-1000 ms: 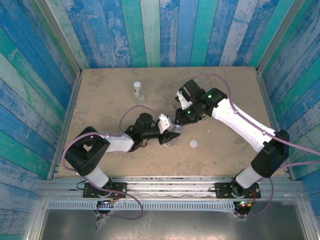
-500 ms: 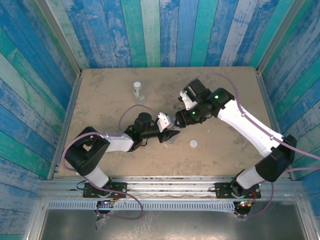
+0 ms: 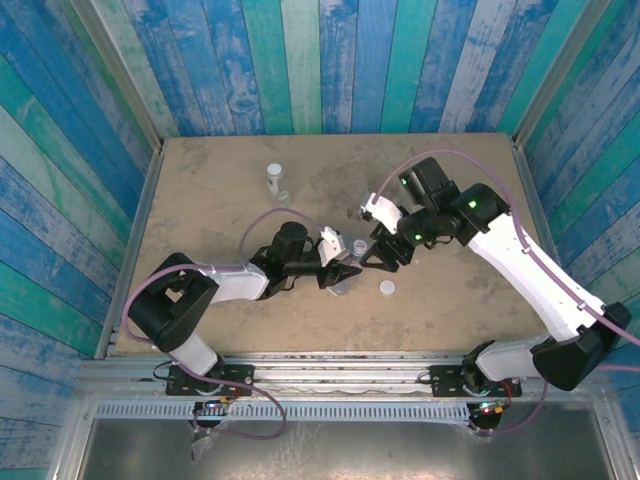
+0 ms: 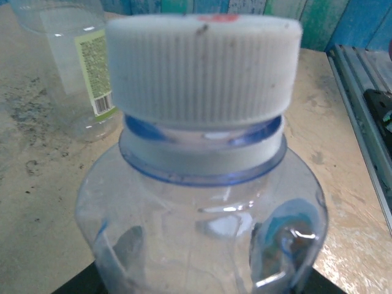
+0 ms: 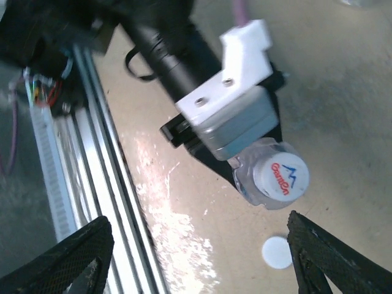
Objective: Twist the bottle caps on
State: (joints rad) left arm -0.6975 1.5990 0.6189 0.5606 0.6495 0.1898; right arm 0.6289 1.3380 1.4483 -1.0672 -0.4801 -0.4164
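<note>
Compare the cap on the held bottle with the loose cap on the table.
The fitted cap sits on the neck of the bottle; the loose cap lies flat on the table. The fitted cap's top carries a red-and-blue logo; the loose cap's upturned face is plain. Both are round and white.

The setting is a purpose-built robot test cell of the laboratory type. A flat, stained tan tabletop (image 3: 200,190) is enclosed on its left, far and right sides by walls of wooden planks painted blue, teal and green (image 3: 300,60). Two white-and-black robot arms, the left arm (image 3: 228,285) and the right arm (image 3: 520,265), are bolted to a ribbed aluminium rail (image 3: 340,365) along the near edge. Purple cables (image 3: 256,220) run along them. A grey sheet-metal panel (image 3: 330,450) lies nearer than the rail.
</note>
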